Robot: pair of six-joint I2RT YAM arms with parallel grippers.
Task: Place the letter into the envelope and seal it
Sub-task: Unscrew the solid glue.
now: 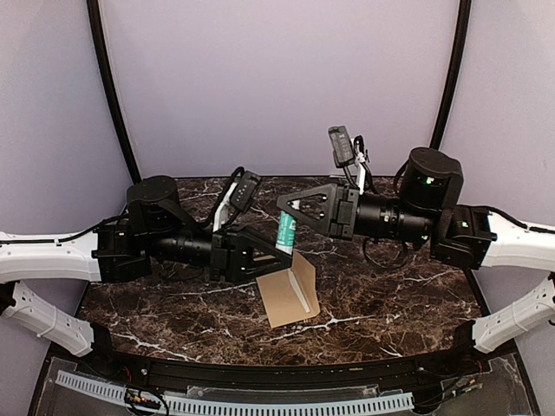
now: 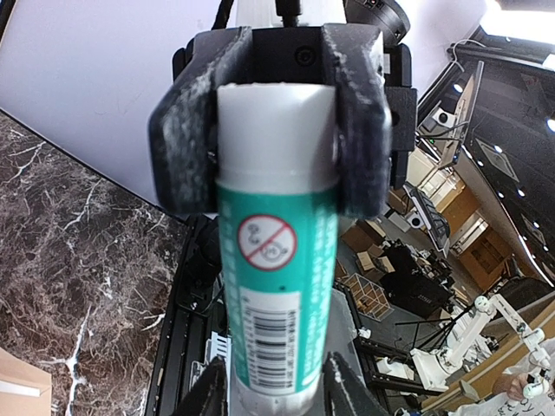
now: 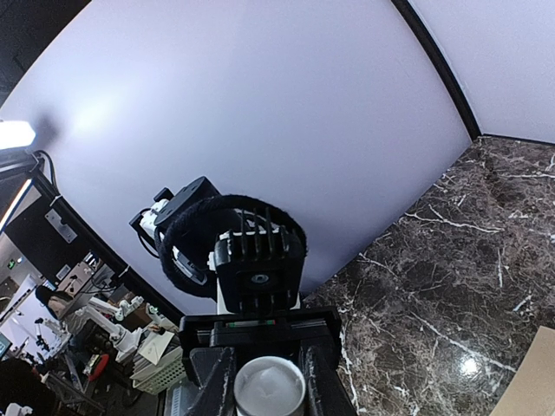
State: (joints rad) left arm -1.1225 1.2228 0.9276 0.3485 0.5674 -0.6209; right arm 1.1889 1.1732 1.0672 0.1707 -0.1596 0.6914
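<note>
**A:** Which step is in hand?

**B:** Sealing, as I judge it. The plain kraft-brown paper envelope (image 1: 279, 303) lies on the dark marbled bench (image 1: 390, 295) just in front of the arms. Its flap (image 1: 305, 273) stands up, open, and neither gripper touches it.

**A:** And the letter?

**B:** No bordered cream paper shows by itself anywhere. A pale strip runs along the fold under the flap, but I cannot tell whether that is the letter's edge or a gum strip. My guess is that the letter is inside.

**A:** What are the arms holding?

**B:** A teal-and-white glue stick (image 2: 277, 286), up in the air near the envelope's far edge. The right gripper (image 3: 267, 381) is pinching its white cap (image 2: 276, 130). The left gripper (image 2: 276, 394) is closing its fingers on either side of the teal barrel.

**A:** So next?

**B:** Probably the two pull apart along the stick's axis so that the cap comes off. The barrel must be gripped firmly enough not to slip. Then the bared end has to come down to the flap's inner face, and the flap has to be pressed shut.
</note>
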